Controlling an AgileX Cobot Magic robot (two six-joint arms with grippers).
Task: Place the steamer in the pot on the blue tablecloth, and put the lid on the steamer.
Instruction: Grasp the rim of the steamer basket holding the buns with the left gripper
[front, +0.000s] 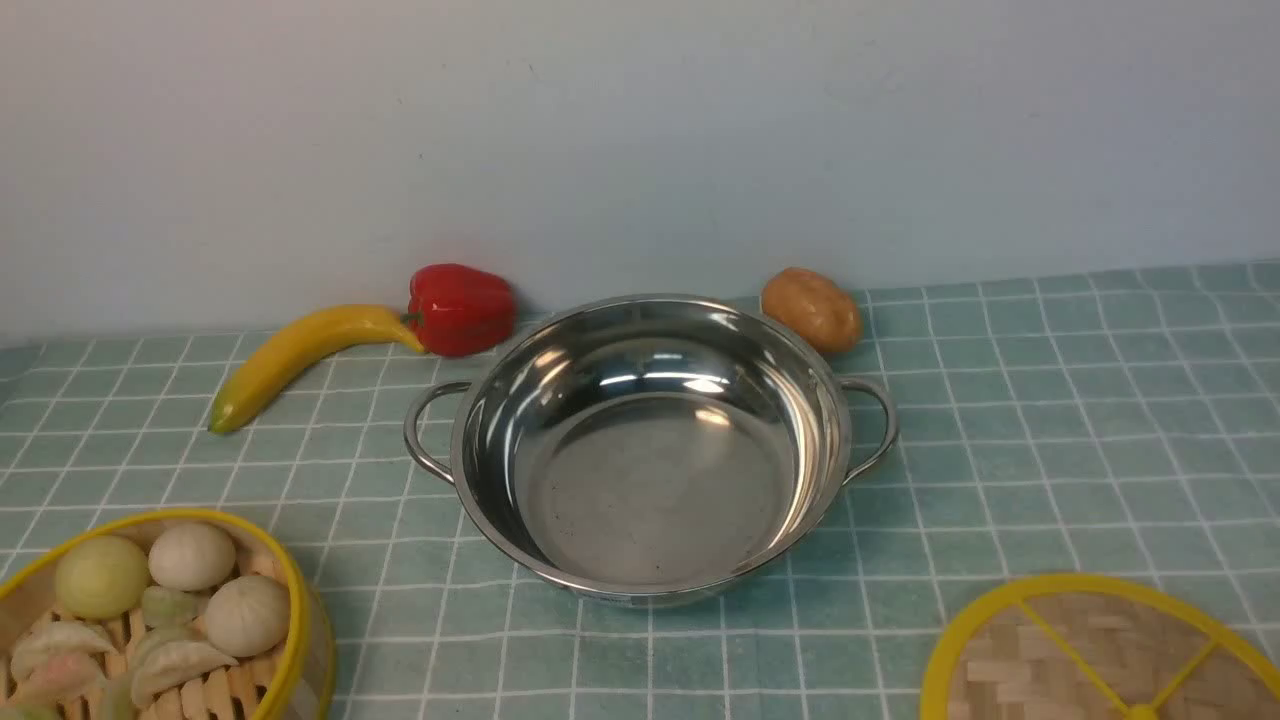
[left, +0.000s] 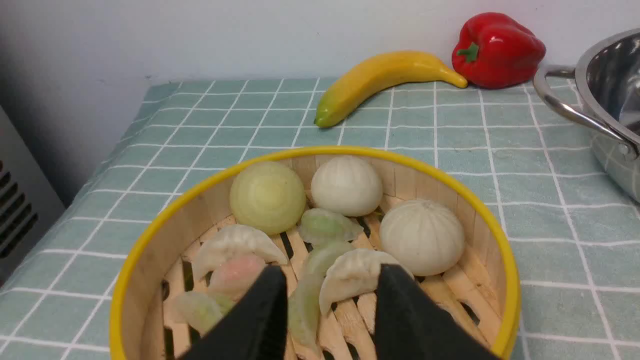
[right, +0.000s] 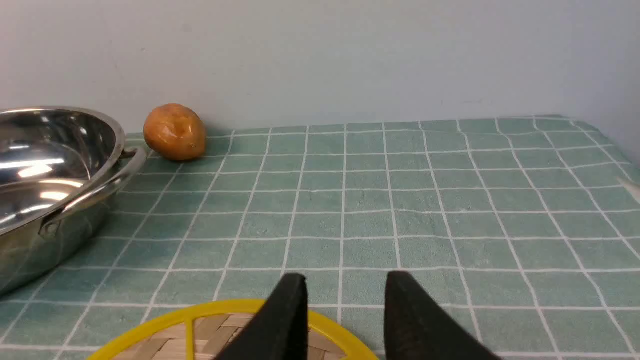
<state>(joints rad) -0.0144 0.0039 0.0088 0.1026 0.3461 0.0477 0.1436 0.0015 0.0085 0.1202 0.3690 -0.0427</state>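
The steel pot (front: 650, 450) stands empty mid-table on the blue tablecloth (front: 1050, 400). The steamer (front: 150, 620), holding toy buns and dumplings, sits at the near left. The lid (front: 1110, 655) lies flat at the near right, partly cut off by the frame. No gripper shows in the front view. In the left wrist view my left gripper (left: 330, 280) is open, its fingers above the steamer (left: 310, 240), holding nothing. In the right wrist view my right gripper (right: 345, 287) is open above the far edge of the lid (right: 230, 332), holding nothing; the pot (right: 50, 175) is off to one side.
A yellow banana (front: 300, 360) and a red pepper (front: 460, 308) lie behind the pot to the left, against the wall. A brown potato (front: 812, 308) lies behind it to the right. The cloth's left edge drops off beside the steamer (left: 100, 150).
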